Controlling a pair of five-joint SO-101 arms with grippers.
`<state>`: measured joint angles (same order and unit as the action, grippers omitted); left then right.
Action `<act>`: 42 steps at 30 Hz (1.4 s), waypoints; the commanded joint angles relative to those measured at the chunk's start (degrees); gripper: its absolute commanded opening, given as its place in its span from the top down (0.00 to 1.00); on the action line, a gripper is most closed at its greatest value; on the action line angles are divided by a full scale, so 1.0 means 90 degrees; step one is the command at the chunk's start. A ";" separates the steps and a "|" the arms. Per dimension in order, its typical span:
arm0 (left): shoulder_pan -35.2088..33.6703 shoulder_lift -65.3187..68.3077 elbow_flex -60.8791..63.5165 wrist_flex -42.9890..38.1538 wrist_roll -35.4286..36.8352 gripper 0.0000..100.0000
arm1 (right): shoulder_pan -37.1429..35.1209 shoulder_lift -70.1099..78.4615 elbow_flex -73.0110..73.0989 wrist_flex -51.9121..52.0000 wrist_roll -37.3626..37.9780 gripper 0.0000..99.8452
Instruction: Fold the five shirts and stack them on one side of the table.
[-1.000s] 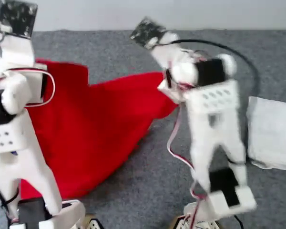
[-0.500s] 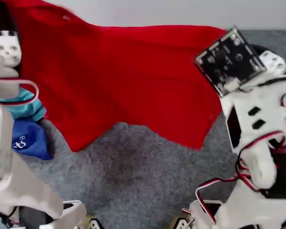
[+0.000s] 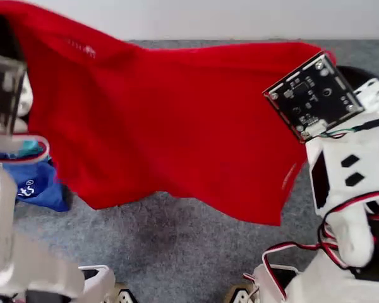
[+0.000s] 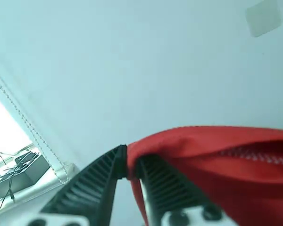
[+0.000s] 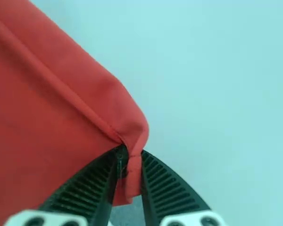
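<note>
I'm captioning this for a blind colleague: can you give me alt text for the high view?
A red shirt hangs spread wide above a grey table, held up between two white robot arms. A blue shirt lies on the table beside one arm.

White arms (image 3: 350, 183) (red-and-white cables (image 3: 284, 246))

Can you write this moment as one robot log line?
red shirt: held up, spread over table | left end effector: shut on it | right end effector: shut on it | blue shirt: on table
</note>
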<state>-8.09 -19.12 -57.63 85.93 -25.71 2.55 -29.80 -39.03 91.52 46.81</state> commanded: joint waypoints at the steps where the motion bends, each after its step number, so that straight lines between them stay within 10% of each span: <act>1: 0.0039 -0.0293 -0.0122 0.0469 -0.0059 0.98 | 0.0034 -0.0083 -0.0195 0.0562 0.0068 0.99; 20: -0.0371 -0.0527 0.2867 0.1612 -0.0059 0.98 | -0.0376 -0.0015 0.3507 0.1265 0.0000 0.99; 42: -0.0381 -0.1670 0.2476 0.1621 -0.0156 0.98 | -0.0386 -0.0777 0.3253 0.1275 0.0176 0.99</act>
<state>-10.99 -33.54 -35.65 99.47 -26.15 -0.62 -35.43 -13.63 100.66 47.16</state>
